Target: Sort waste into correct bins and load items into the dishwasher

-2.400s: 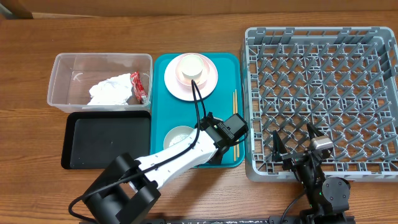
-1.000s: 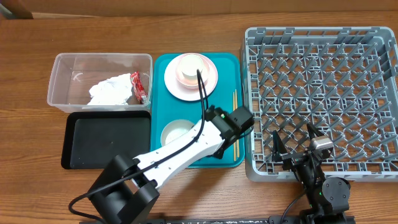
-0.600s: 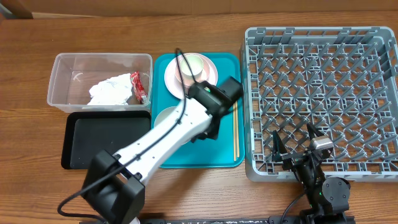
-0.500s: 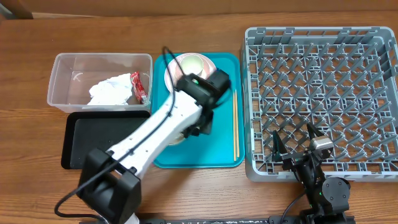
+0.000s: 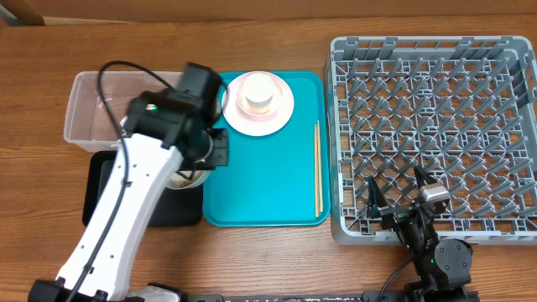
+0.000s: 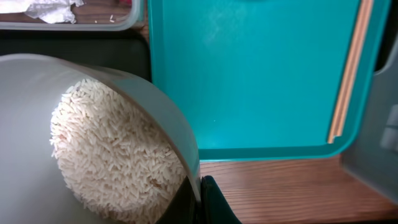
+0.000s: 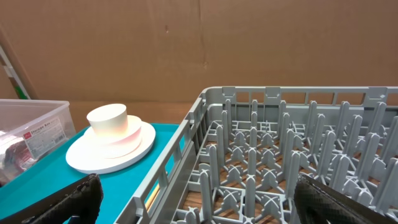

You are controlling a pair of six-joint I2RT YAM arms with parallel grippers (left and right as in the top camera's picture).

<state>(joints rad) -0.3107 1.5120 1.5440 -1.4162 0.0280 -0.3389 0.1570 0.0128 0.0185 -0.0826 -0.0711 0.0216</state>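
My left gripper (image 5: 198, 170) is shut on the rim of a white bowl (image 6: 124, 93), with black fingertips (image 6: 208, 202) either side of the wall. Loose white rice (image 6: 106, 155) is heaped in the bowl. The bowl (image 5: 185, 178) hangs over the right end of the black tray (image 5: 101, 201), beside the clear tub (image 5: 88, 117). A crumpled napkin (image 6: 50, 7) lies in the tub. The pink plate (image 5: 277, 113) with the cup (image 5: 258, 92) and the chopsticks (image 5: 317, 168) rest on the teal tray (image 5: 268, 193). My right gripper (image 7: 205, 205) is open at the grey dish rack's (image 5: 436, 126) near-left corner.
The teal tray's left edge (image 6: 149, 93) runs close to the held bowl. The rack's wall (image 7: 186, 143) stands between my right gripper and the teal tray. Wooden tabletop (image 5: 252, 260) shows in front of the trays.
My left arm has swung left with the bowl, from the teal tray's near part to over the black tray. The right arm has stayed still.
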